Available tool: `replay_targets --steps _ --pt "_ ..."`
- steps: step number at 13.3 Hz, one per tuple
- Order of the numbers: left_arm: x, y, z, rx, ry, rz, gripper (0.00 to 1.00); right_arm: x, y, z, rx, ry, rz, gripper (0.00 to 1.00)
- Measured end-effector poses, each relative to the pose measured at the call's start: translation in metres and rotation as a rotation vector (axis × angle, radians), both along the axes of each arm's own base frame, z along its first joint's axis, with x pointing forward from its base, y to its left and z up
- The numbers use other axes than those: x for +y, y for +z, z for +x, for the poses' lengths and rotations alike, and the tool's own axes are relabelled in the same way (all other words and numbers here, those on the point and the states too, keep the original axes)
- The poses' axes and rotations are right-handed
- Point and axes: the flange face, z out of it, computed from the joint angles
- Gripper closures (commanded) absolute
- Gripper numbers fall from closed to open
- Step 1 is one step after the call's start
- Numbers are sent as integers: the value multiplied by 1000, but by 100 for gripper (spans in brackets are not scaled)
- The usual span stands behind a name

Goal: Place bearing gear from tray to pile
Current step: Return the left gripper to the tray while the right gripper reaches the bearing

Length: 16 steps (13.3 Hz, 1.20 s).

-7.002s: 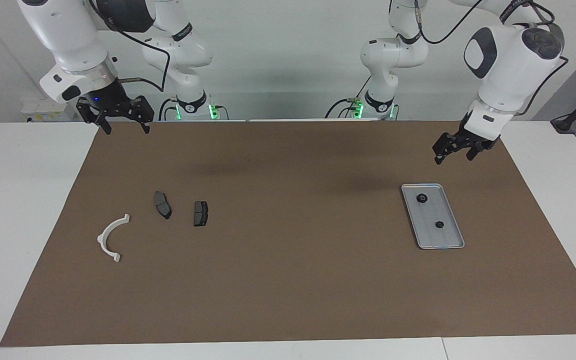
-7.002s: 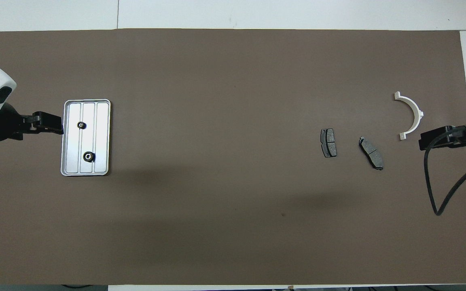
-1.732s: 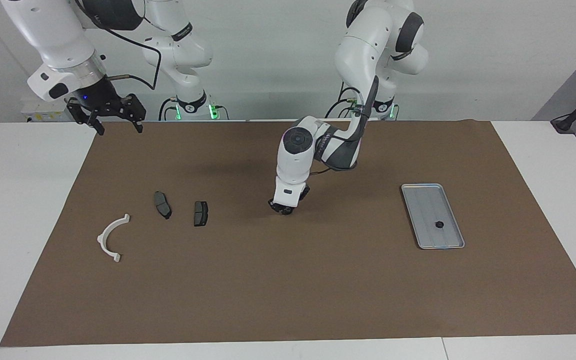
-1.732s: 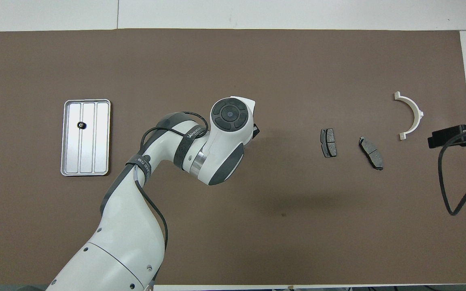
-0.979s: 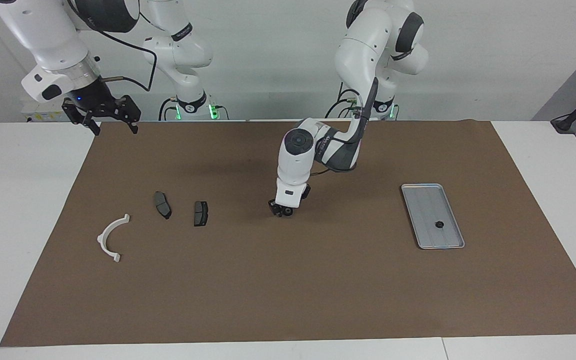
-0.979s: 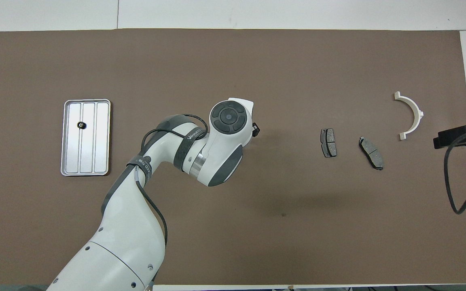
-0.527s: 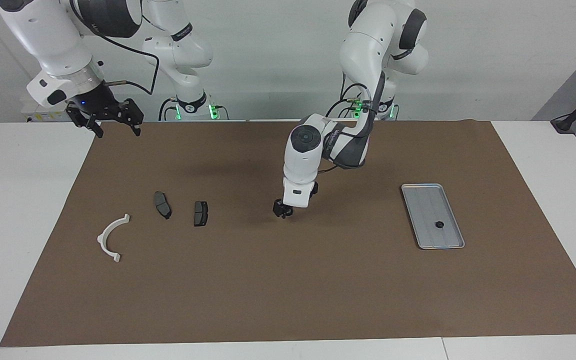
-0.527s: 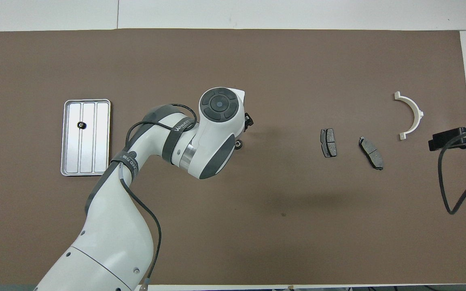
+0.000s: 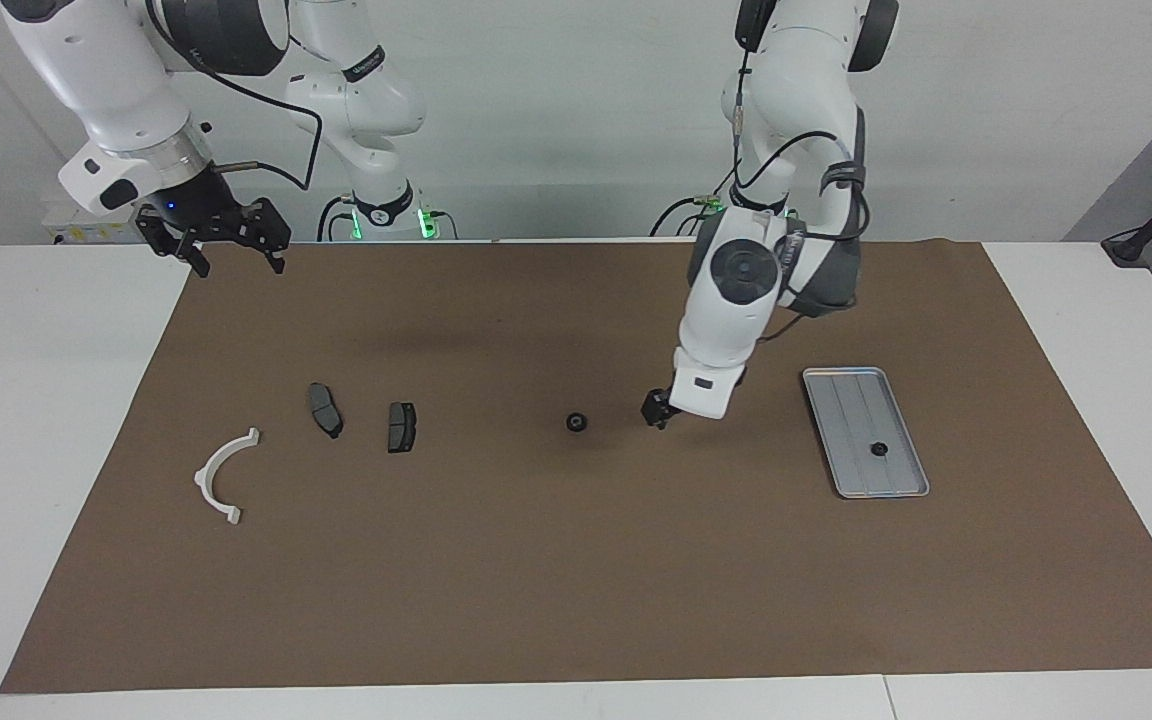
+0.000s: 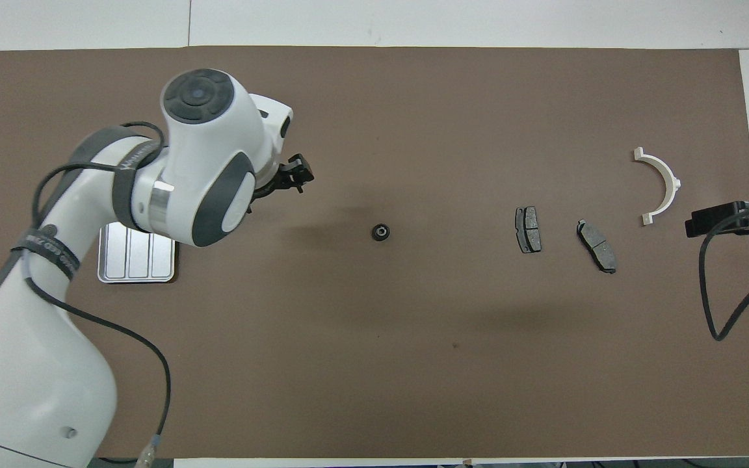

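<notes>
Swung off toward the tray within the last half second: left hand, fingers spread, gripping nothing, hanging low over bare brown mat between tray and gear. Dropped out of that hand a moment earlier and now lying alone on the mat, touching nothing: the small black gear.

Clock read from the robots' end of the table, twelve pointing away from them.

About as far out as the loose gear: right hand, waiting, fingers spread and empty, raised over the mat's edge at the right arm's end; from above, only its dark tip and a looping cable.

At nine o'clock from the gear and well apart: silver tray, half hidden from above by the left arm, with a second small black gear lying in the half farther from the robots.

At three o'clock from the loose gear, well apart: two dark brake pads, side by side, not touching.

Farthest out, about two o'clock from the outer pad: white half-ring bracket, flat on the mat, apart from both pads. Loose gear short of that group, closer to the table's middle.
</notes>
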Motion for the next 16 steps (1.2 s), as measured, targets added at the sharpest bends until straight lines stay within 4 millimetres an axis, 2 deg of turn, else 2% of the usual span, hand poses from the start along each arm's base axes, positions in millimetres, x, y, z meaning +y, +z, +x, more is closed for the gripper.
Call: replay_targets --steps 5,7,9,11,12,13,16 --pt "154 -6 29 11 -207 -26 0 7 -24 28 -73 15 -5 1" --pt "197 -4 38 -31 -236 0 9 19 -33 33 -60 29 -4 1" --pt "228 -2 44 -71 -269 11 12 62 -44 42 -65 9 0 1" --pt "258 -5 47 -105 -297 16 18 124 -57 49 -67 -25 5 1" --pt "269 -10 47 -118 -297 18 24 154 -63 51 -64 -43 7 1" --pt "274 -19 46 -124 -296 20 26 181 -69 53 -59 -61 4 1" --pt "272 -49 40 -138 -301 20 28 260 -94 55 -54 -96 -9 1"
